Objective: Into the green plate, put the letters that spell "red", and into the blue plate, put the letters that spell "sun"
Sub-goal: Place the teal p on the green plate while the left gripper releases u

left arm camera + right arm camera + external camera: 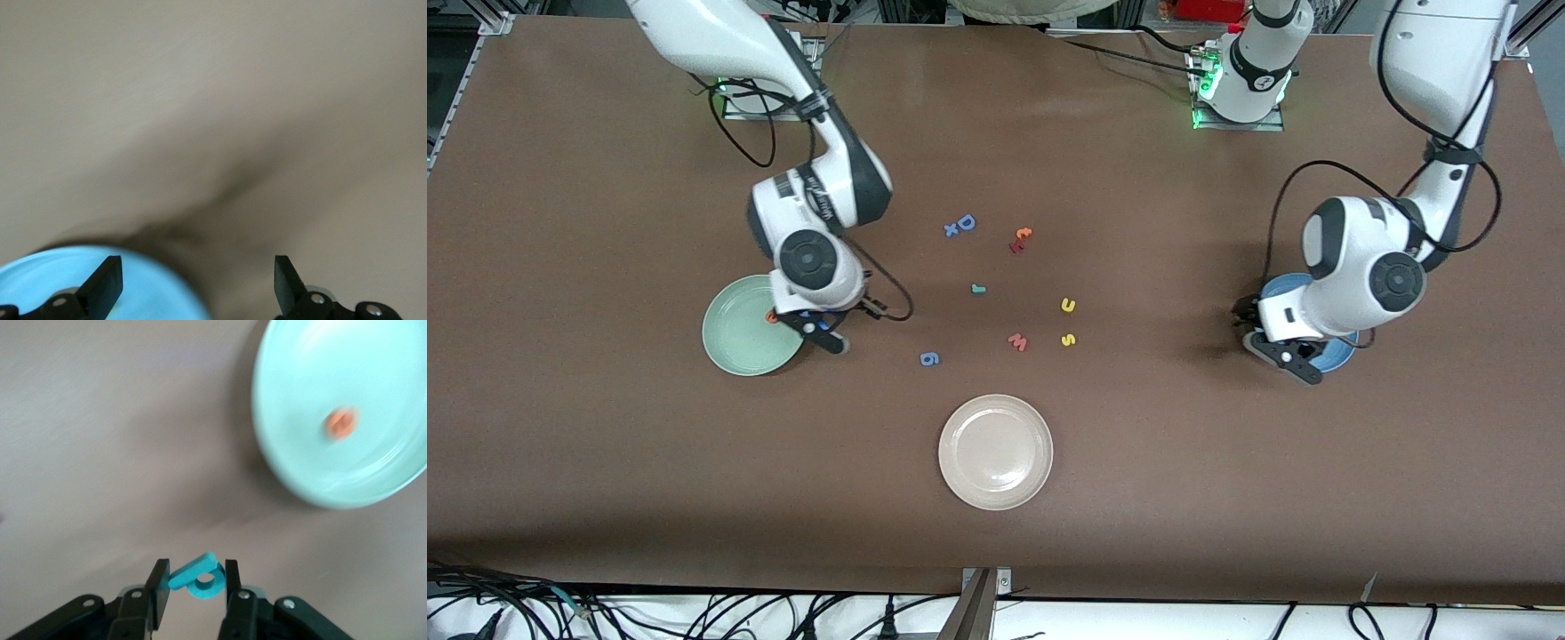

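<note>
Beige plate (995,452) nearest; right pincer (193,580) pinching teal "d" (197,577), left pincer (199,280) agape over blue plate (150,287).

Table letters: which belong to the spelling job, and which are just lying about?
Job: green plate, e in it, d in right gripper, r, u, s, blue plate under open left gripper.
Lying about: D, x, w, 6, beige plate, red-orange pair.

There are three plates (996,452) on the table (605,462), twelve small foam letters (1068,340) and two robot arms (1360,267)
</note>
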`<state>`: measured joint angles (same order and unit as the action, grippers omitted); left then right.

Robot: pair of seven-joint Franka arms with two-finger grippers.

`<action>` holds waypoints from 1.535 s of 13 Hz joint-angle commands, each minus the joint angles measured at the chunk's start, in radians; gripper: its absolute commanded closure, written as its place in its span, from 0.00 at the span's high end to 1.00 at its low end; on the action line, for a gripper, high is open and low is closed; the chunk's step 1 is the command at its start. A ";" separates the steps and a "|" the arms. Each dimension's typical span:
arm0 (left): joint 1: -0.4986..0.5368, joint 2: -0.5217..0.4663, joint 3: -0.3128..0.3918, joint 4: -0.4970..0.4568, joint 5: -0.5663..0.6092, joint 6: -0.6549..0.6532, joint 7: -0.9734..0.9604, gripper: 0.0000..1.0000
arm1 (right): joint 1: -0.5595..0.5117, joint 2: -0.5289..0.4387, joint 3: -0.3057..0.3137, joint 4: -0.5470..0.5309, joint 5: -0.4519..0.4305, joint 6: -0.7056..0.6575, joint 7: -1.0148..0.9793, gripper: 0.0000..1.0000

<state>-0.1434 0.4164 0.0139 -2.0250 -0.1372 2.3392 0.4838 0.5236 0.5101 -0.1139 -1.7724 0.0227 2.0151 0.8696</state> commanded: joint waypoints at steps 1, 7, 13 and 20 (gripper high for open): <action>-0.091 -0.016 -0.002 0.006 -0.036 -0.021 -0.164 1.00 | -0.005 -0.027 -0.090 -0.032 0.013 -0.042 -0.189 0.18; -0.246 0.010 -0.006 0.064 -0.039 -0.012 -0.612 1.00 | -0.068 -0.002 -0.168 -0.091 0.013 -0.003 -0.418 0.18; -0.372 0.082 -0.006 0.163 -0.035 -0.011 -0.952 0.99 | -0.142 0.028 -0.167 -0.144 0.013 0.099 -0.526 0.20; -0.461 0.176 -0.009 0.167 -0.021 0.061 -0.824 0.99 | -0.140 0.028 -0.167 -0.137 0.014 0.091 -0.526 0.94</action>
<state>-0.5721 0.5484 -0.0060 -1.8880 -0.1448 2.3757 -0.3731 0.3854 0.5530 -0.2832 -1.9014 0.0230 2.1051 0.3654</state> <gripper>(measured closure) 0.004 0.511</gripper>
